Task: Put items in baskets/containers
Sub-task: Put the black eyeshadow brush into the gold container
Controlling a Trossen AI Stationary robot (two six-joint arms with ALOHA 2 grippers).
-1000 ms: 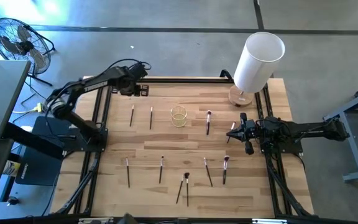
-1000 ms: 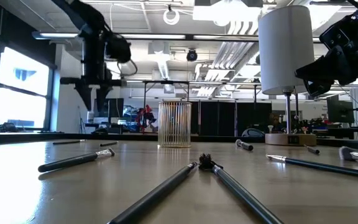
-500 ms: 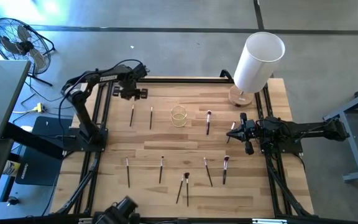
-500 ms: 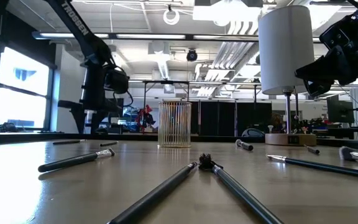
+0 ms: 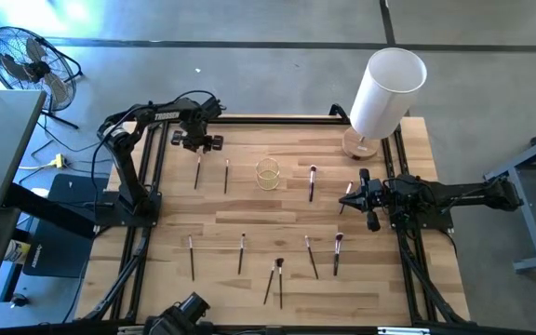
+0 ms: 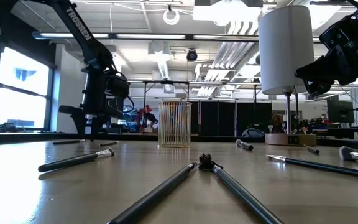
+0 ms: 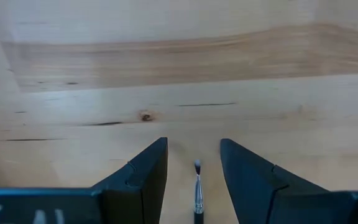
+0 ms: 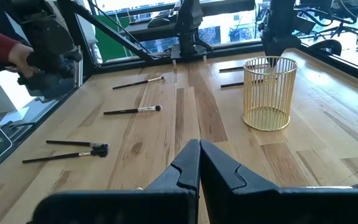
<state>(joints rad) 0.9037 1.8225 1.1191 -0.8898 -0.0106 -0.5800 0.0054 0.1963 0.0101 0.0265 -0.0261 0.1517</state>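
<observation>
Left gripper point(image 5: 198, 144) sits low over the far left part of the light wooden slatted table point(image 5: 277, 209), fingers point(image 7: 143, 180) spread apart, straddling the tip end of a thin dark-handled makeup brush point(image 5: 197, 173) without touching it; in the left wrist view the brush's pale bristle tip lies between the two fingers. A second thin dark brush point(image 5: 226, 176) lies just beside it, parallel. The small round gold-wire cup point(image 5: 267, 174) stands upright near the middle of the far edge, holding no brushes. A reddish-tipped brush point(image 5: 312, 182) lies to its right. Six more brushes point(image 5: 278, 279) are scattered along the near edge. Right gripper point(image 5: 367, 198) hovers at the right edge, fingers pressed together, holding nothing. A tall white cylinder on a round wooden base point(image 5: 383, 93) stands at the far right corner.
</observation>
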